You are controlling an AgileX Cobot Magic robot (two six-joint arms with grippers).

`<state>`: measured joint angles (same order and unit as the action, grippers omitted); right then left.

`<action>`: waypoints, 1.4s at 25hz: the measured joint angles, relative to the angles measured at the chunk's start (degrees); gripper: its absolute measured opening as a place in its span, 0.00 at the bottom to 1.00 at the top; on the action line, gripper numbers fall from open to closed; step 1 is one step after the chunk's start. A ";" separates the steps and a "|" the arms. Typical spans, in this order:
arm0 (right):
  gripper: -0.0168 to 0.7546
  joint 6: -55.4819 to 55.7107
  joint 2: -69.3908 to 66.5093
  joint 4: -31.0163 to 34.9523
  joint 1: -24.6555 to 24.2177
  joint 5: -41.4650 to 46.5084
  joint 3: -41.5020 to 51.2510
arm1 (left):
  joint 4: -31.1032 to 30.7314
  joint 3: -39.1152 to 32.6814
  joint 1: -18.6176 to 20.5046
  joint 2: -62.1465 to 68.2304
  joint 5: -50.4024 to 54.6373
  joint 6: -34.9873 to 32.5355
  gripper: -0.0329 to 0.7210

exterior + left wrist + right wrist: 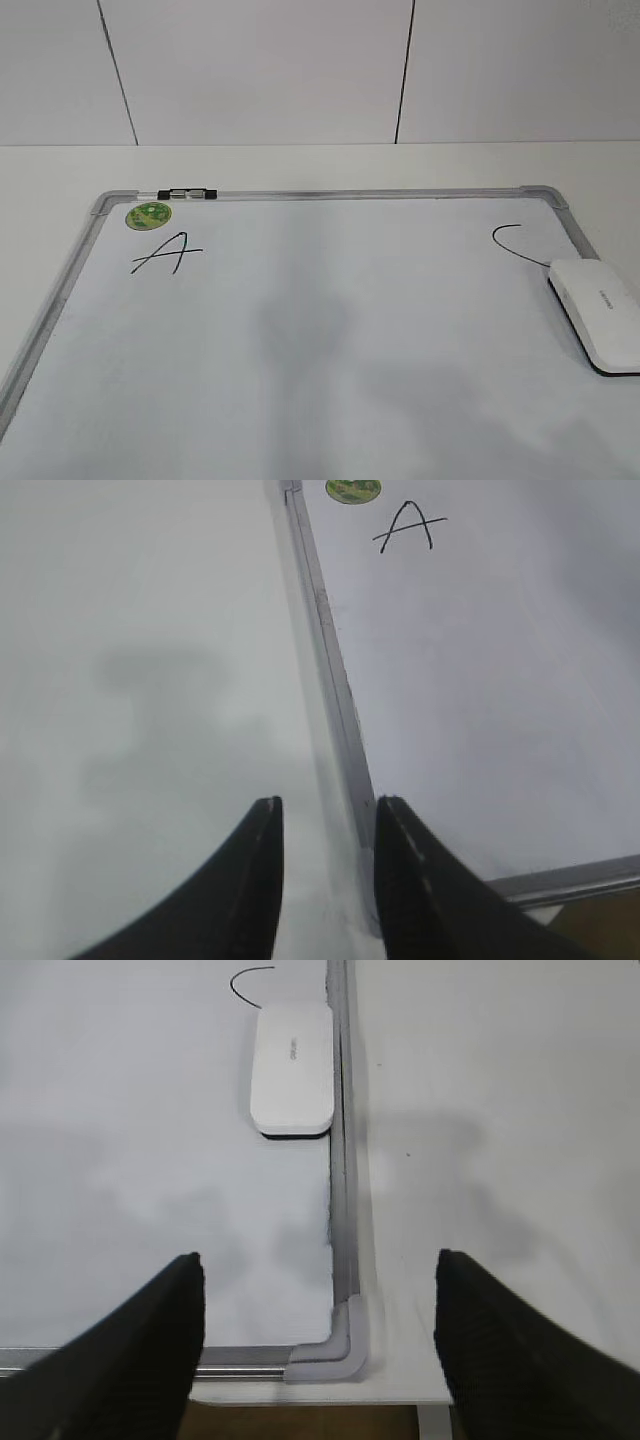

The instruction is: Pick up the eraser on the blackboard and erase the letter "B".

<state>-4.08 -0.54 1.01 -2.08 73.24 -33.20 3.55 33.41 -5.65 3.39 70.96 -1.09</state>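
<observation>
The blackboard (300,330) is a white dry-erase board with a grey frame, lying flat on the table. The white eraser (598,312) lies on its right edge, just below the black "C" (505,240); it also shows in the right wrist view (292,1065). A black "A" (168,253) stands at the upper left. No letter "B" shows; the board between "A" and "C" is bare. My left gripper (327,805) is open and empty over the board's left frame. My right gripper (318,1258) is open wide and empty above the board's near right corner. Neither gripper shows in the exterior view.
A round green sticker (149,214) and a small black-and-silver clip (187,192) sit at the board's top left. The white table (60,180) surrounds the board, with a white panelled wall behind. The table's near edge (330,1395) runs just below the board's corner cap.
</observation>
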 joint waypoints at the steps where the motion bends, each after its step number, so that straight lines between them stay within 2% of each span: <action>1: 0.74 0.00 0.80 -0.23 0.00 0.00 0.98 | 0.00 -0.73 0.00 -0.55 -0.45 0.00 0.36; 12: 0.74 0.11 1.55 -1.01 0.00 -6.49 4.63 | -0.23 -3.35 -0.12 -2.17 -7.13 0.00 0.36; 35: 0.74 0.23 1.55 -2.98 0.00 -7.08 4.72 | -0.23 -3.45 -0.12 -2.67 -7.49 0.00 0.36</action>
<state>-3.85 1.00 -1.97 -2.08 66.16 -28.48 3.32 29.96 -5.77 0.72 63.46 -1.09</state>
